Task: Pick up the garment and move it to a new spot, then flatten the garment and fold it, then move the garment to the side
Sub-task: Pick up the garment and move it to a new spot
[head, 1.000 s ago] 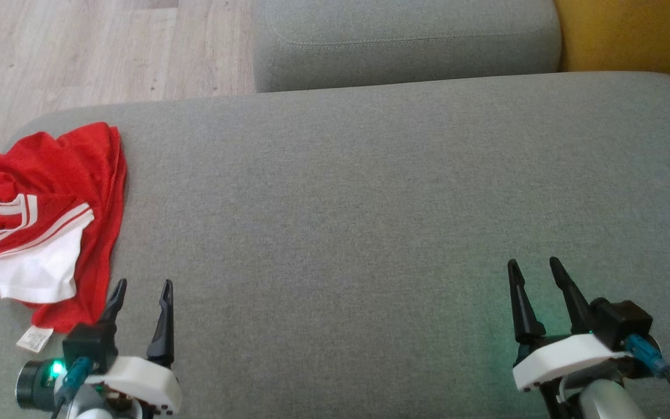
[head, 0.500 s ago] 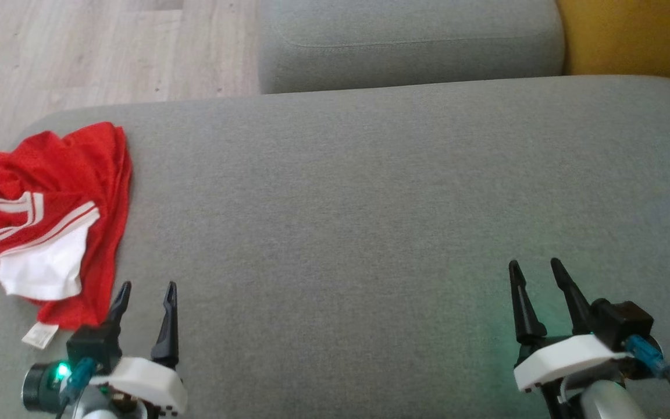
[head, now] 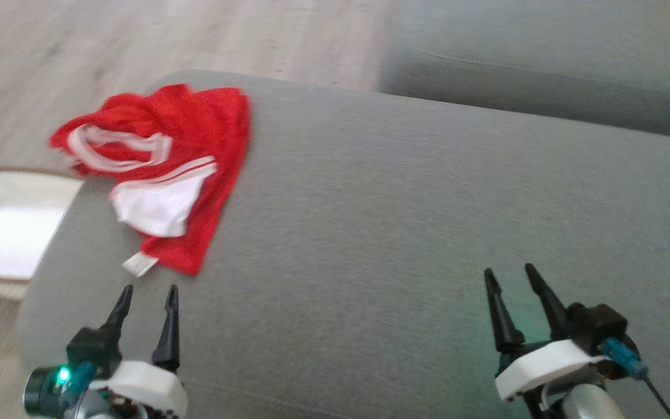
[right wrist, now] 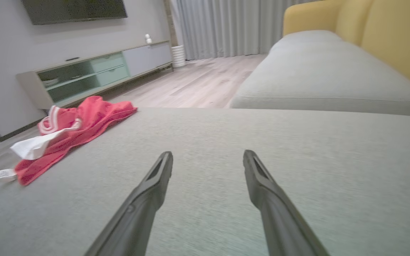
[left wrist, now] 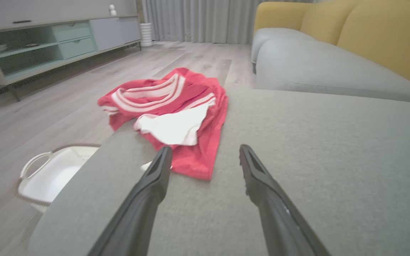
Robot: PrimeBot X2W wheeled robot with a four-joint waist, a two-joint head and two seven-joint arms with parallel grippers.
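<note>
The garment [head: 189,134] is a crumpled red shirt with white stripes and a white panel, lying at the far left end of the grey cushion [head: 405,221]. Part of it hangs over the cushion's left edge. My left gripper [head: 148,294] stands open just short of the garment's near hem, with nothing between its fingers. In the left wrist view the garment [left wrist: 187,106] lies straight ahead of the open left gripper [left wrist: 205,151]. My right gripper [head: 508,274] is open over bare cushion at the lower right, far from the garment [right wrist: 84,122]. The right gripper [right wrist: 208,154] holds nothing.
A white plastic basket [head: 3,224] stands on the wooden floor left of the cushion, also seen as the basket [left wrist: 53,172]. A second grey cushion [head: 544,70] lies behind, with a yellow backrest [left wrist: 368,32]. A low media cabinet [left wrist: 48,42] stands across the floor.
The head camera has swung left, so the whole picture shifted right and the basket came into view. Both grippers stay open and have shifted across the cushion.
</note>
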